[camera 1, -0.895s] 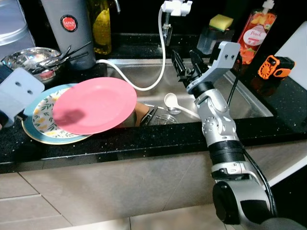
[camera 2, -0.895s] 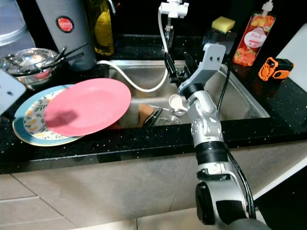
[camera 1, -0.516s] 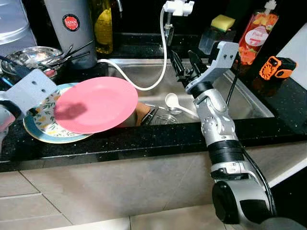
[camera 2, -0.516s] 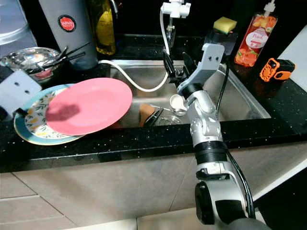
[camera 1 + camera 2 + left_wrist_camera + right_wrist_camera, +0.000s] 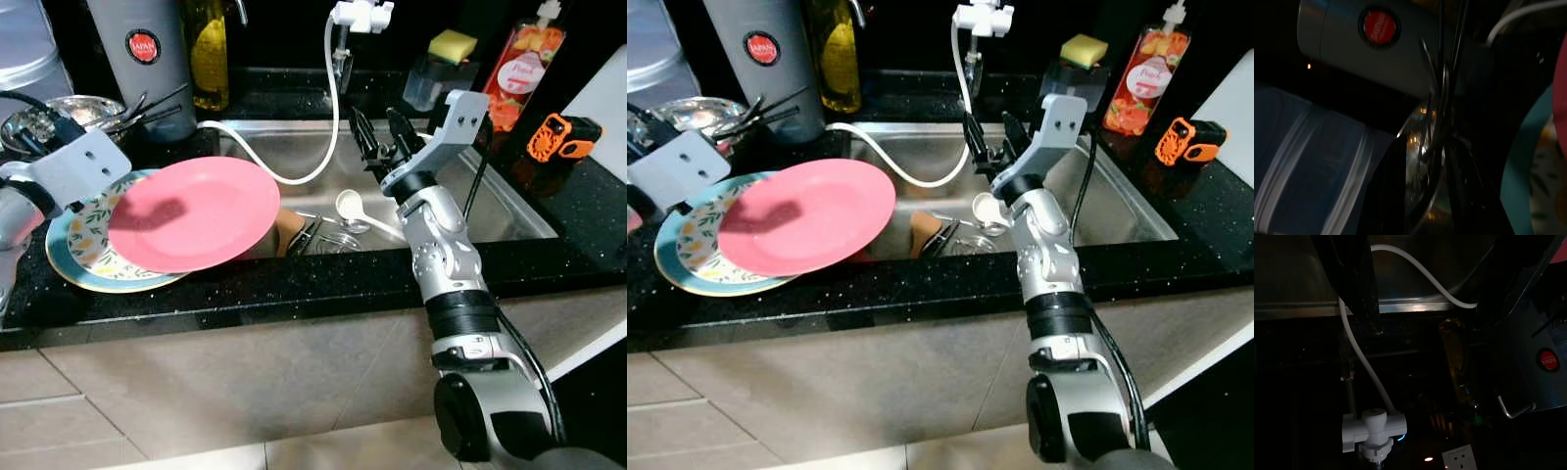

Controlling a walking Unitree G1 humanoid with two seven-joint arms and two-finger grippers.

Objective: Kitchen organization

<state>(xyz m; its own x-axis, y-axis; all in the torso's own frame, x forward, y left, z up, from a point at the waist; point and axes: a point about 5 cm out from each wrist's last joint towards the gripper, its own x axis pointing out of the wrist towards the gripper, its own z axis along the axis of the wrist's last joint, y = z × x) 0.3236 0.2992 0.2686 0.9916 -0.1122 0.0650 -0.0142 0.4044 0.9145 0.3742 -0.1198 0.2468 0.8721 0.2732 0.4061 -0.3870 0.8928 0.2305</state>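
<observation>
On the black tabletop point(image 5: 294, 284) a pink plate point(image 5: 193, 213) rests tilted on a floral plate point(image 5: 83, 245), its rim overhanging the sink point(image 5: 490, 196), just beside the left claw point(image 5: 29, 122), whose spread I cannot tell, while the right claw point(image 5: 382, 132) hangs over the sink, fingers spread, empty.

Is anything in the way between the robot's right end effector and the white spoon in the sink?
Nothing visible blocks it. The right end effector hangs open over the sink, and the white spoon lies uncovered just below it.
</observation>
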